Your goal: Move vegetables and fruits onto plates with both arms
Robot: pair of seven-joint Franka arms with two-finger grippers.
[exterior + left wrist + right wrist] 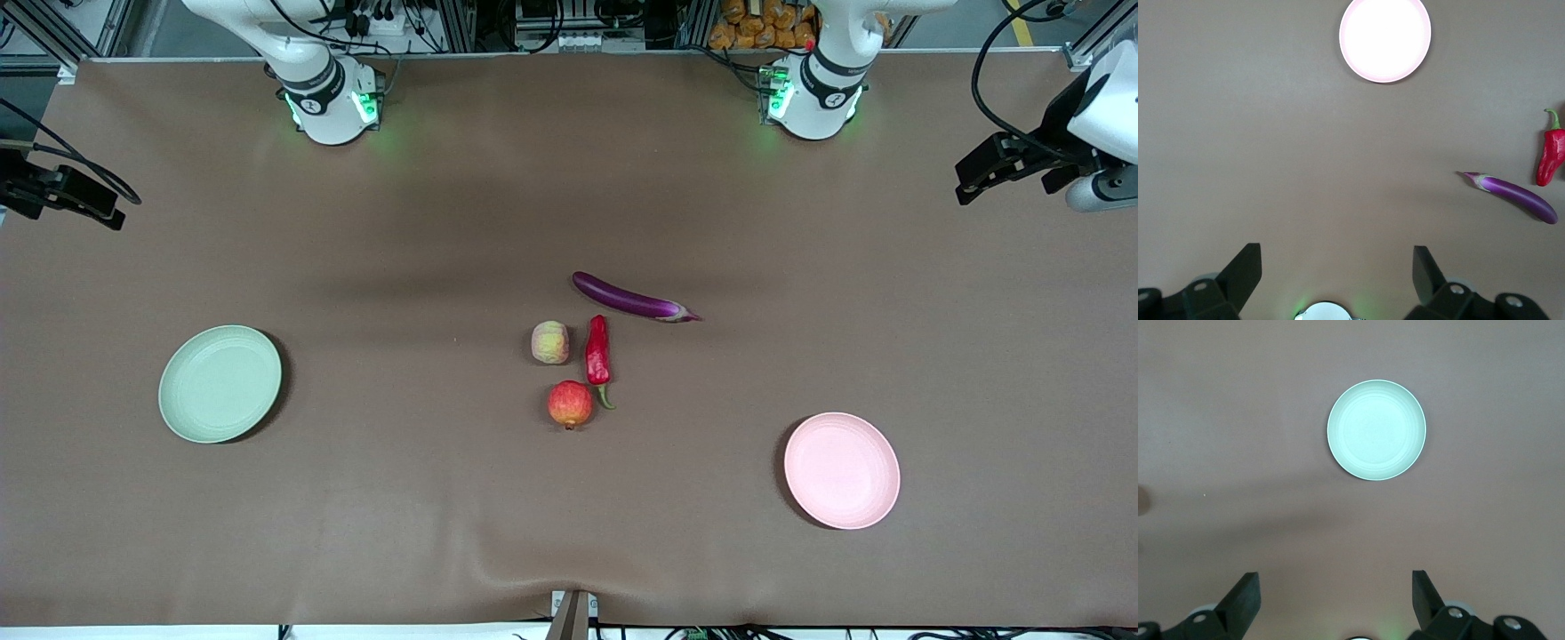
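Four items lie mid-table: a slim purple eggplant (pixel 633 300) (pixel 1518 193), a red chili pepper (pixel 598 351) (pixel 1550 157), a pale ribbed apple-like fruit (pixel 550 342) and a round red-orange fruit (pixel 570 404) nearest the front camera. An empty green plate (pixel 220 383) (pixel 1376 430) sits toward the right arm's end. An empty pink plate (pixel 842 470) (pixel 1385 40) sits toward the left arm's end. My left gripper (pixel 1337 253) hangs open, high over bare table by its own base. My right gripper (pixel 1335 577) is open too, high over bare table. Both hands are in the front view.
The green-lit arm bases (pixel 333 102) (pixel 813 98) stand at the table's edge farthest from the front camera. My dark grippers with cables overhang the two table ends (pixel 62 191) (pixel 1013 164). Brown cloth covers the table, with a wrinkle (pixel 569 578) at the near edge.
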